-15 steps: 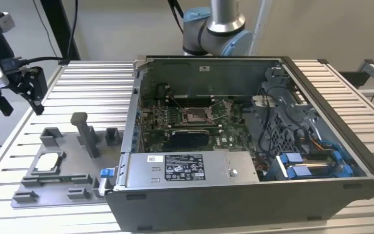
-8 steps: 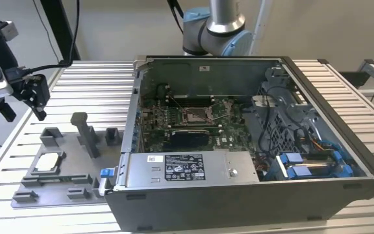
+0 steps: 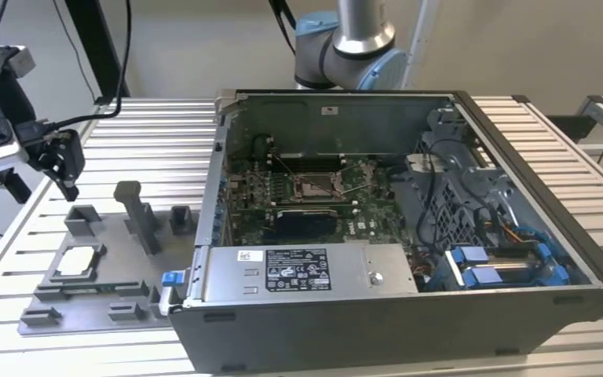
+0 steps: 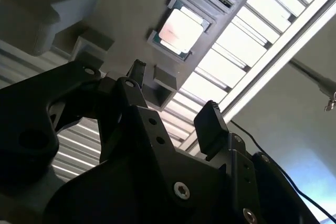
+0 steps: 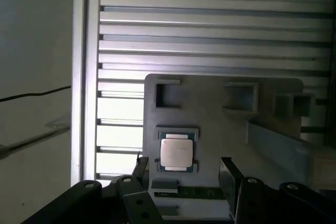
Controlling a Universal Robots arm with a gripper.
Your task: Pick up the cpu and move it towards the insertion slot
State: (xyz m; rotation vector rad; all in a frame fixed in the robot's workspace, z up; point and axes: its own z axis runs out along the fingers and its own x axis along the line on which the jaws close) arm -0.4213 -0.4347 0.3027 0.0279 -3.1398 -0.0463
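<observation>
The cpu (image 3: 78, 263) is a small silvery square chip lying flat in a recess of the grey plastic tray (image 3: 123, 292), at the exterior view's left. My gripper (image 3: 63, 169) hangs above and behind the tray, clear of it. In both wrist views its black fingers (image 5: 140, 169) stand apart with nothing between them, and the cpu (image 5: 175, 153) (image 4: 180, 29) lies a way beyond the fingertips of the gripper (image 5: 184, 174) (image 4: 173, 98). The insertion slot (image 3: 317, 185) is a square metal-framed socket on the green board inside the open computer case (image 3: 385, 314).
The tray (image 5: 220, 129) carries grey upright posts (image 3: 136, 216) and blocks (image 3: 82, 220) around the chip. The case wall (image 3: 216, 173) rises between tray and socket. A second arm's base (image 3: 349, 51) stands behind the case. Ribbed aluminium table (image 3: 144, 133) lies underneath.
</observation>
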